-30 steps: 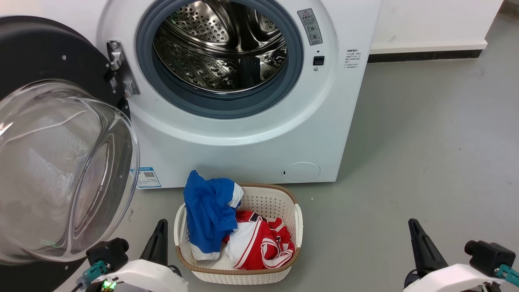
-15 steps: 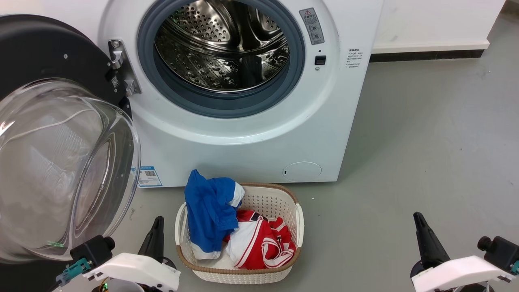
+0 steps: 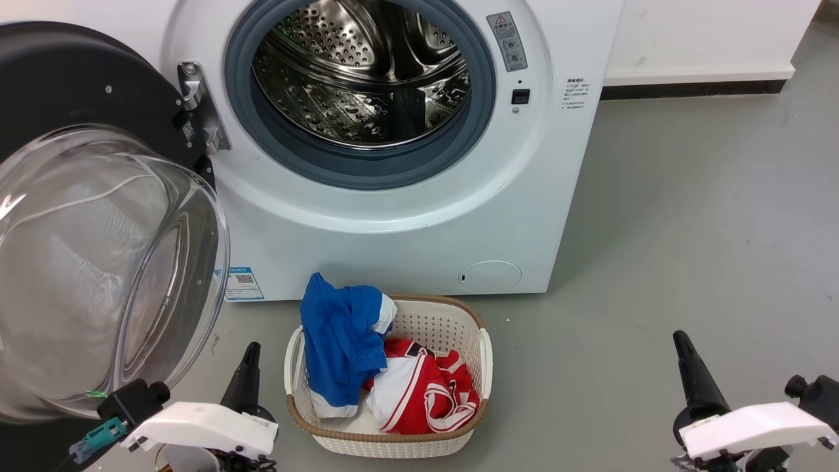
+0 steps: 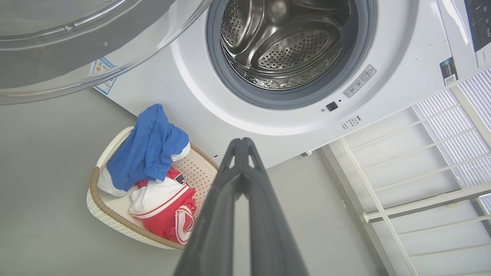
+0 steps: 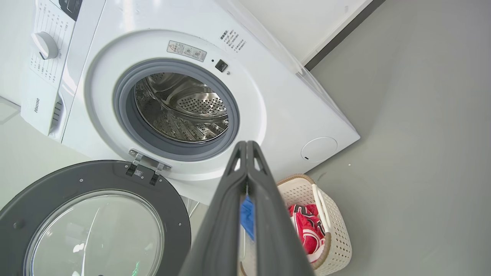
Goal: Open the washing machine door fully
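glossy round washing machine door [image 3: 78, 92], perforated steel drum [image 3: 360, 72]

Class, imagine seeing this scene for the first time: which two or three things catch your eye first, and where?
The washing machine door, black-rimmed with a bulging glass bowl, stands swung open at the head view's left. Beside it the steel drum gleams inside the washing machine. On the floor in front sits a white basket holding a blue garment and a red one.

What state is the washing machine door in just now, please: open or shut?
Open. The washing machine door is swung wide on its hinge, leaving the steel drum exposed.
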### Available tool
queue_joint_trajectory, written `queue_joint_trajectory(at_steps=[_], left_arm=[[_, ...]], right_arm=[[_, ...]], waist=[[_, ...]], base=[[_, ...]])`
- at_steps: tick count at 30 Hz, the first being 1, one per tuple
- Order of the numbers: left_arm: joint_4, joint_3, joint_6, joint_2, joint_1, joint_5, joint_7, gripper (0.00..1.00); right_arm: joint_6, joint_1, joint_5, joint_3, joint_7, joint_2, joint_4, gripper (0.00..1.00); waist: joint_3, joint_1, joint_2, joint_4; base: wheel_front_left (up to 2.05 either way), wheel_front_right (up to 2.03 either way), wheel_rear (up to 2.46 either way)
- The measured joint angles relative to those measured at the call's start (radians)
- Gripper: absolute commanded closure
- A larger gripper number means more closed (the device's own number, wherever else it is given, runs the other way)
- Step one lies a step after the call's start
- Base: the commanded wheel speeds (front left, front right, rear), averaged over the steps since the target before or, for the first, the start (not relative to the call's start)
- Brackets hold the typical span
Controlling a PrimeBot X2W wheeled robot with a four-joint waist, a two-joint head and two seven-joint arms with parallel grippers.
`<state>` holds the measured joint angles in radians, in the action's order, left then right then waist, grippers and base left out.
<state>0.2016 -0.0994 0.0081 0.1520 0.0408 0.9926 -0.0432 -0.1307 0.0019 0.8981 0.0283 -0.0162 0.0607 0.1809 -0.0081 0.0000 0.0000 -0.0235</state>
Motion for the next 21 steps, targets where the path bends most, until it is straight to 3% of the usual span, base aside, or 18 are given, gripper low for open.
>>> queue_joint_trajectory(at_steps=[21], left_arm=[[0.015,0.067,-0.044,-0.03,0.02,0.21,0.049,1.0]], right_arm=[[0.0,-0.028,0.243,0.022,0.036,0.001,0.02,1.0]], waist=[[0.003,0.0,0.0,0.006]], base=[[0.0,0.0,0.0]])
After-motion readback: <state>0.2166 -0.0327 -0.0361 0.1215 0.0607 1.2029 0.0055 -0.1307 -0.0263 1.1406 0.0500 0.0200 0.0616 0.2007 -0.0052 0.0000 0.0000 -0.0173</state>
